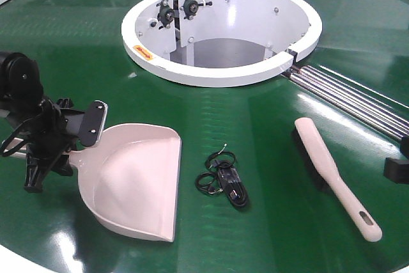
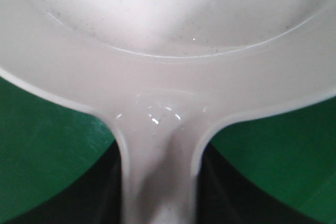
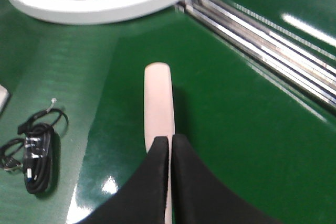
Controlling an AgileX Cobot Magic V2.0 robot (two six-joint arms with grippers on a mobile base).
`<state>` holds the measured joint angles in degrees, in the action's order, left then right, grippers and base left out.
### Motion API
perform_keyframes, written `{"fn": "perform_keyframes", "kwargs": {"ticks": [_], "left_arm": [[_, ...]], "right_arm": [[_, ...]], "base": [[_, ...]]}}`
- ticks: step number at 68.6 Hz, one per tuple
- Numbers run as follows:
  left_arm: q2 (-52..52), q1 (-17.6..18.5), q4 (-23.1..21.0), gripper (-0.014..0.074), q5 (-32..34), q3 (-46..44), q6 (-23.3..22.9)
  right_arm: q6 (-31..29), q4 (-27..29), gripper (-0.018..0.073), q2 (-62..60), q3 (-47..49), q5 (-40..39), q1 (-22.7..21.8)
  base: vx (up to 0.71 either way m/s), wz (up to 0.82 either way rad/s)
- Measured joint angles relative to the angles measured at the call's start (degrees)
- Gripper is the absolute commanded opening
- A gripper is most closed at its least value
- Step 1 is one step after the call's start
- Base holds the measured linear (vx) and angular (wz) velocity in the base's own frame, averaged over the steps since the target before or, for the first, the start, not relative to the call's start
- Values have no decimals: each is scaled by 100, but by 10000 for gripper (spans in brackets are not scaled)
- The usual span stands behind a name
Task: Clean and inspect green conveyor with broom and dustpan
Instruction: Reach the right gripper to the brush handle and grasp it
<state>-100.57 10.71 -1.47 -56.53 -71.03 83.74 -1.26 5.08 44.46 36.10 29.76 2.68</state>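
The green conveyor point(image 1: 255, 132) gleams glossy; the dustpan point(image 1: 137, 183) is smooth plastic.

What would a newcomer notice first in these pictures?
A white ring housing sits at the back centre of the glossy green conveyor. Nearer, the left gripper holds a beige-pink dustpan by its handle on the left; a coiled black cable lies in the middle and the broom lies to the right.

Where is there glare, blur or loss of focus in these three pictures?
Front-facing view: sharp, with pale glare on the green conveyor. Left wrist view: the dustpan fills the frame, soft and out of focus. Right wrist view: bright glare spots on the conveyor, and the broom looks slightly blurred.
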Motion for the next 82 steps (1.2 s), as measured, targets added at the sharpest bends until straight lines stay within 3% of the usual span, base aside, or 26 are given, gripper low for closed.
{"fn": "perform_keyframes", "kwargs": {"ticks": [12,20,42,51,82], "left_arm": [[0,0,0,-8,0,0,0],[0,0,0,-8,0,0,0],[0,0,-5,-8,0,0,0],[0,0,-5,-8,0,0,0],[0,0,-5,-8,-5,0,0]], "right_arm": [[5,1,8,144,11,70,0],[-44,-4,62,300,181,709,0],[-153,-254,442,985,901,1694,501],[-148,-318,546,1464,1087,1868,816],[126,-669,563,3541,2090,2375,903]], "base": [[0,0],[0,0],[0,0],[0,0],[0,0]]}}
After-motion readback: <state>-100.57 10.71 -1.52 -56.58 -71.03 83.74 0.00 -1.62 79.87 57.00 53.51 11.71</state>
